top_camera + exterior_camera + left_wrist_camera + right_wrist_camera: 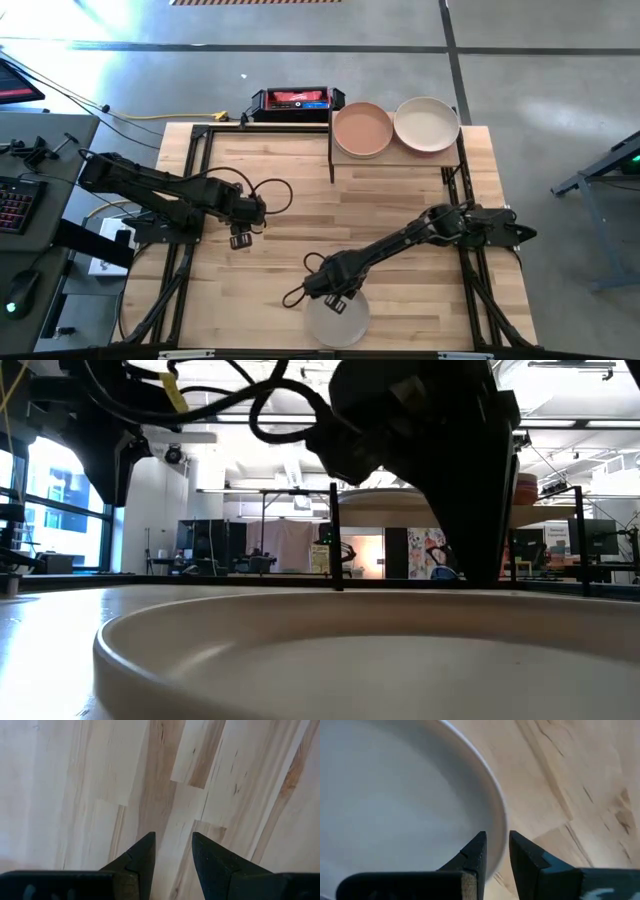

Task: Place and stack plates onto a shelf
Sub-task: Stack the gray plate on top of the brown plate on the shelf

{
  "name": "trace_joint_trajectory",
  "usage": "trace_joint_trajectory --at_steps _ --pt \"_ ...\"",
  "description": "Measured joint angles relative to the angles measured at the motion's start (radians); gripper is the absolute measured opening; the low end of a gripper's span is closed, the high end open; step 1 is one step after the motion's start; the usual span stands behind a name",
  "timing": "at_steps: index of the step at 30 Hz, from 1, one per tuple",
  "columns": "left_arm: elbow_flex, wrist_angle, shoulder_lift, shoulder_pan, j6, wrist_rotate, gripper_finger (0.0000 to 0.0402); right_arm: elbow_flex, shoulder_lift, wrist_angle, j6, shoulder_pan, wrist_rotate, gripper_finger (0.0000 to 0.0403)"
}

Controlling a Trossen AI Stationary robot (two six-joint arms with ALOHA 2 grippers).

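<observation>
An off-white plate [337,320] lies flat on the table near its near edge; it fills the low view [330,660] and the right wrist view [395,795]. My right gripper [335,291] [496,845] points down at the plate's far rim [501,817], slightly open, one finger over the inside and one outside. My left gripper [243,228] [174,845] hangs open over bare wood at the table's left middle. A peach plate [362,129] and a cream plate [427,124] rest side by side on the shelf [395,157] at the far edge. My right gripper comes from above at the off-white plate's far rim [495,860], one finger on either side of it. I cannot tell whether the fingers touch the rim. The plate lies flat on the table.
A black-and-red box [296,101] sits beyond the table's far edge, left of the shelf. Black frame rails [195,170] run along the left and right sides of the table. Bare wood [330,210] lies between the shelf and the off-white plate.
</observation>
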Motion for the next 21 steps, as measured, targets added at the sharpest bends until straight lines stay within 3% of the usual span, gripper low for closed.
trace_joint_trajectory --at_steps 21 --pt "0.000 0.001 0.000 0.000 0.000 0.000 0.0117 0.003 0.054 -0.033 0.037 -0.001 -0.089 0.0060"
